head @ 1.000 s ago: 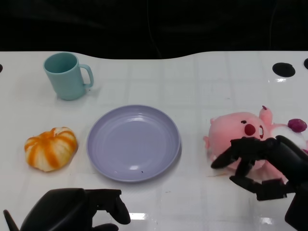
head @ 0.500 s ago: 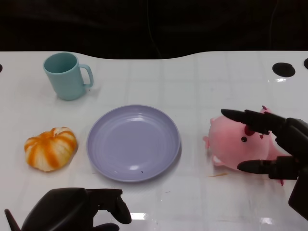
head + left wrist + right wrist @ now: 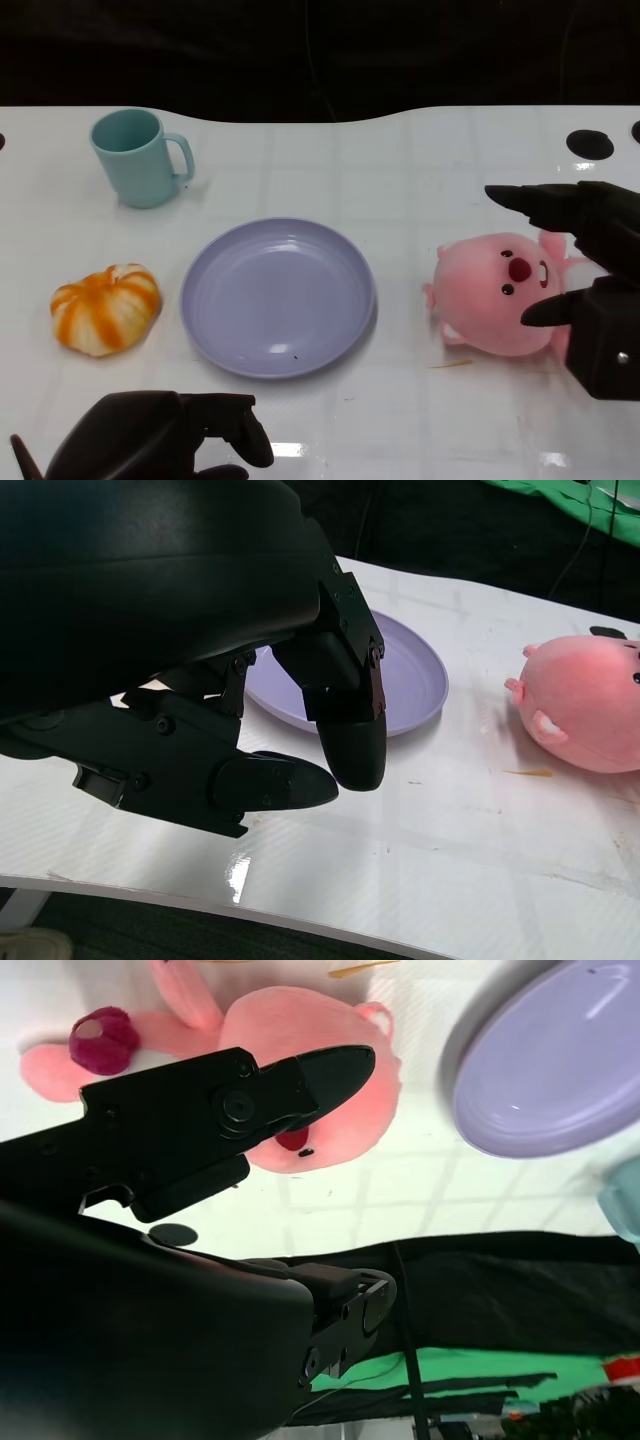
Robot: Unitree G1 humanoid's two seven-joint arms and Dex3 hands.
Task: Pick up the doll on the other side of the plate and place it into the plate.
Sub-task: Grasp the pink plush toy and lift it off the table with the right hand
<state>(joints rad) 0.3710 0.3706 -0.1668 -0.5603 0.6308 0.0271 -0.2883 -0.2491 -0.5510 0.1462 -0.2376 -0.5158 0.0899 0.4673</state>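
Note:
The pink plush doll (image 3: 495, 292) lies on the white table to the right of the lilac plate (image 3: 277, 296), its face turned up. My right hand (image 3: 585, 270) hovers at the doll's right side with fingers spread wide apart, one reaching above it and one in front; it holds nothing. The right wrist view shows the doll (image 3: 330, 1090) beyond a finger, with the plate (image 3: 550, 1060) farther off. My left hand (image 3: 150, 440) rests curled at the near edge, holding nothing. In the left wrist view the plate (image 3: 415, 680) and doll (image 3: 585, 700) lie past the curled fingers.
A teal mug (image 3: 140, 157) stands at the back left. An orange-and-white pumpkin toy (image 3: 105, 307) sits left of the plate. Black round holes (image 3: 590, 143) mark the table's far right. A dark cutout edges the table's far side.
My right hand lifted off the doll and spread its fingers wider, moving back to the right. The doll's face now shows fully. The left hand stayed still.

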